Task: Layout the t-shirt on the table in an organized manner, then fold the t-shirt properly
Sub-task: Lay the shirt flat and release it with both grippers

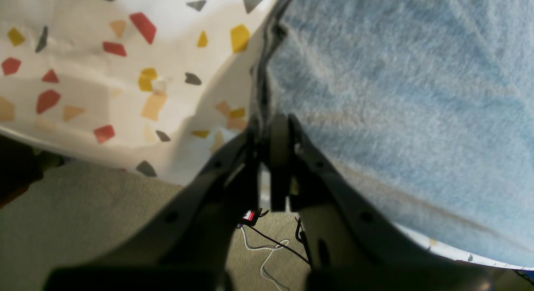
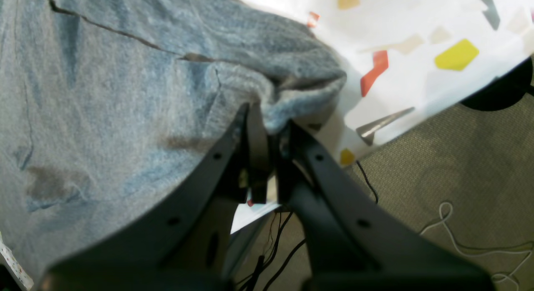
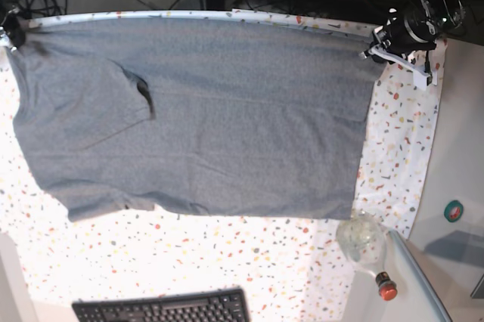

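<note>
Grey t-shirt [image 3: 227,118] spread flat across desk [image 3: 249,261], far edge along desk rim; left claw [image 1: 273,134] clenched on hem corner; right claw [image 2: 267,124] clenched on bunched fabric at opposite corner; black keyboard [image 3: 162,308] near front edge.

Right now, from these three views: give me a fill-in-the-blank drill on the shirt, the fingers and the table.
1. Each gripper's fingers are shut on an edge of the ____.
2. In the base view the t-shirt lies spread on the table, and the left gripper holds its top ____ corner.
3. The right gripper pinches a bunched corner near the table's ____.
4. A black ____ lies at the base view's bottom edge.

Missing: t-shirt; right; edge; keyboard
</note>
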